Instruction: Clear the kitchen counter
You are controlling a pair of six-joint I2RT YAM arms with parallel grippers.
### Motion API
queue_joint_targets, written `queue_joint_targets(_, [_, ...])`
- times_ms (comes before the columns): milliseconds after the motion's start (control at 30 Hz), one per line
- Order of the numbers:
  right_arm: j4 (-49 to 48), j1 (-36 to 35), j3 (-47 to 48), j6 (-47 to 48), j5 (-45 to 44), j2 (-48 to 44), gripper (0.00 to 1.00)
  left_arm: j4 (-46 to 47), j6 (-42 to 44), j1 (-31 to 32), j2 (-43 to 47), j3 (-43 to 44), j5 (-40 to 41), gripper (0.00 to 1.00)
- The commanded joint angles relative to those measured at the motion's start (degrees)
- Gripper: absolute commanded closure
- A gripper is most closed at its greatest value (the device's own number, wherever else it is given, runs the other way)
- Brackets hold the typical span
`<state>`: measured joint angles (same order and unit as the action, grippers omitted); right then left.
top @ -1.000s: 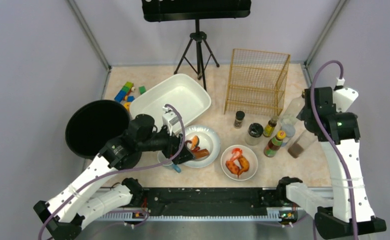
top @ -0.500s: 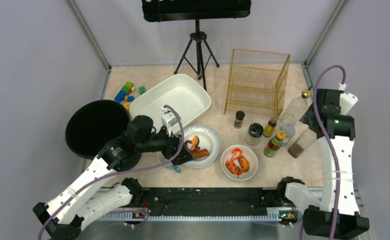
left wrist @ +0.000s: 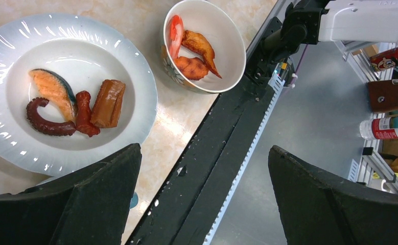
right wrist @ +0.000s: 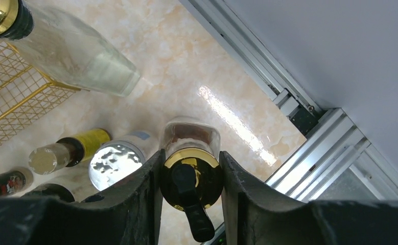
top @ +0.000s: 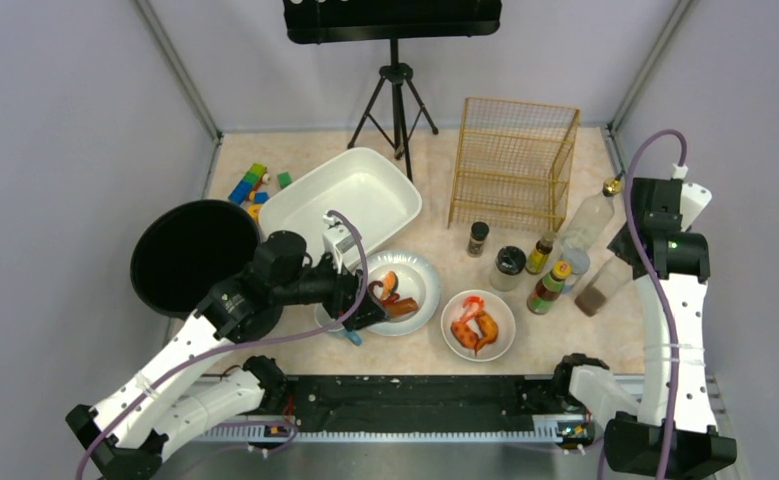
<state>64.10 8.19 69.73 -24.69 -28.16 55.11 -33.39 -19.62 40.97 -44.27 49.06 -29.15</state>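
Observation:
The kitchen counter (top: 565,345) is pale marbled stone. At its right edge stands a glass bottle of brown liquid (top: 598,290) with a gold and black pour cap (right wrist: 191,178). My right gripper (right wrist: 191,155) is over it, with a finger pressed against each side of the cap. My left gripper (left wrist: 204,153) hangs open and empty above the counter, beside a white plate (left wrist: 141,92) of fish, octopus and sausage. A small bowl (left wrist: 235,61) of fried pieces sits just right of the plate.
A tall clear bottle (top: 587,218) and several small jars and sauce bottles (top: 540,270) crowd left of the held bottle. Farther back are a gold wire rack (top: 513,160), white tub (top: 360,190), black pan (top: 190,255), toy blocks (top: 250,185) and tripod (top: 397,100). A metal rail (right wrist: 273,92) runs close on the right.
My right wrist shifted outward over the brown bottle, uncovering the clear bottle, and its jaws came together onto the cap. The left arm stayed still.

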Motion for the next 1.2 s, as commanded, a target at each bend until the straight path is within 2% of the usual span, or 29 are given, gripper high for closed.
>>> queue_joint_targets(0, [-1.7,0.8,0.3,1.3,-0.4,-1.1,0.70,2.4,0.1,0.1,0.1,-0.4,-0.3,0.02])
queue_joint_targets(167, [-1.7,0.8,0.2,1.7,-1.2,-1.1,1.00,2.4,0.2,0.1,0.1,-0.4,-0.1,0.01])
queue_joint_targets(333, [-1.5,0.8,2.6,2.9,-2.4,-1.6,1.00,2.3,0.3,0.1,0.0,-0.4,0.1,0.02])
queue_joint_targets(500, [0.7,0.8,10.2,3.7,-3.0,-0.3,1.00,2.0,0.5,0.1,-0.1,-0.4,0.5,0.02])
queue_joint_targets(900, [10.4,0.7,37.8,5.7,-0.7,6.8,1.00,2.0,0.5,0.1,-0.9,-0.4,0.3,0.01])
queue_joint_targets(1067, [14.2,0.8,50.4,5.3,2.5,11.2,1.00,2.0,0.5,0.1,-1.3,-0.3,0.2,0.02])
queue_joint_targets(1167, [15.8,0.8,56.5,4.4,7.8,14.1,1.00,1.9,0.6,0.1,-1.1,-0.2,0.3,0.02])
